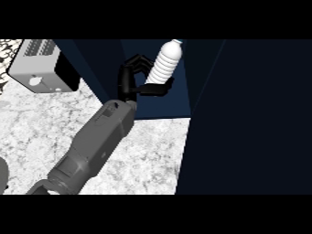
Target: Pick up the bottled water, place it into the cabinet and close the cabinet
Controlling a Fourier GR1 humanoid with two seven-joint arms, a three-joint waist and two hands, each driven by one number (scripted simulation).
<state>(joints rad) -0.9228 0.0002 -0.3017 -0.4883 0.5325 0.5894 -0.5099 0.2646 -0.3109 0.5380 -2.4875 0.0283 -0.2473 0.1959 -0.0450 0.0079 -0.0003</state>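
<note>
A dark cabinet (253, 114) fills the right of the head view, its open compartment showing as a deep blue recess behind the marble counter (43, 137), with the door's dark panel standing at the right. On the counter's far left corner sits a white toaster (40, 68), well clear of the action. One grey forearm (94, 146) runs up from the lower edge toward the cabinet opening; from its low-left entry it is read here as the left arm, though only one arm shows. Its black left hand (134, 77) has fingers bent above and the thumb hooked round the lower body of the bottled water (166, 61), which it holds upright, cap uppermost, inside the mouth of the recess. The bottle stands just to the right of the hand, its long axis running up and slightly right across the view, its base hidden behind the thumb, so whether it rests on the shelf cannot be told. The placing step looks close to done; what remains turns on the hand letting go and drawing back to the left, away from the bottle, before the door at right can swing shut. The right hand is nowhere in view.
</note>
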